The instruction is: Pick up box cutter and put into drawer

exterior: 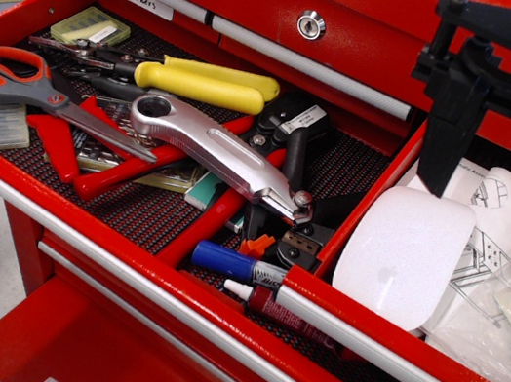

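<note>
The box cutter (213, 149), a shiny silver folding knife with a round hole at its left end and a screw at its right end, lies on top of other tools in the wide mesh-lined drawer (144, 206). The narrower red drawer (342, 290) with a silver pull bar (385, 352) stands open to its right. It holds a white rounded object (403, 252), papers and plastic bags. My black gripper (496, 219) hangs above this narrow drawer at the upper right, open and empty, well to the right of the box cutter. Its right finger is cut off by the frame edge.
Yellow-handled pliers (205, 83), orange-handled scissors (18, 80), red-handled tools (92, 162), a blue marker (223, 262) and a red tube (284, 310) crowd the wide drawer. A shut drawer with a lock (311, 25) sits above.
</note>
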### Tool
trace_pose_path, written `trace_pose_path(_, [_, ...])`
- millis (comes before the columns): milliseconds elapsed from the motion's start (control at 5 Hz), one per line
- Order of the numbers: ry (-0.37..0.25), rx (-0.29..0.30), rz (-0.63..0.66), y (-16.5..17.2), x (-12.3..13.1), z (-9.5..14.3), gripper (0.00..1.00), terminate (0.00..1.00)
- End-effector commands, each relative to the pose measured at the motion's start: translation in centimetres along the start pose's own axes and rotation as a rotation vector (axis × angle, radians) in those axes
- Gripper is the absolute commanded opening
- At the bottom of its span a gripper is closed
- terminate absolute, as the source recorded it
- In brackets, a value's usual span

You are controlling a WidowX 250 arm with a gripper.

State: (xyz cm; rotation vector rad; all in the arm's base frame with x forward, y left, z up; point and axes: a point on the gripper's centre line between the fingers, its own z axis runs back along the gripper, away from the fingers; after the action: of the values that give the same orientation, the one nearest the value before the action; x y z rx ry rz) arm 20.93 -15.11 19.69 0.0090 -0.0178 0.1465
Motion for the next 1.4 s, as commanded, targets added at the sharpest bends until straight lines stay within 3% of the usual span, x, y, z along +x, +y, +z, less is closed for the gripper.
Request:
trace_pose_path(0, [0.000, 0.000, 0.000, 0.0, 0.0, 0.0, 1.00, 0.00])
trace_pose_path(200, [0.067, 0.100, -0.256, 3.3, -0.6, -0.7, 1.00, 0.00])
trace_pose_path(400, [0.077, 0.078, -0.507, 6.6, 0.1, -1.0, 1.00, 0.00])
trace_pose_path(800, [0.035, 0.203, -1.001, 10.9, 4.8, -4.4, 1.00, 0.00])
trace_pose_path(1000, [0.032, 0.297, -1.249, 12.1, 6.7, -5.3, 1.00, 0.00])
trace_pose_path(1200, [-0.005, 0.314, -1.497, 12.9, 8.4, -6.8, 1.00, 0.00])
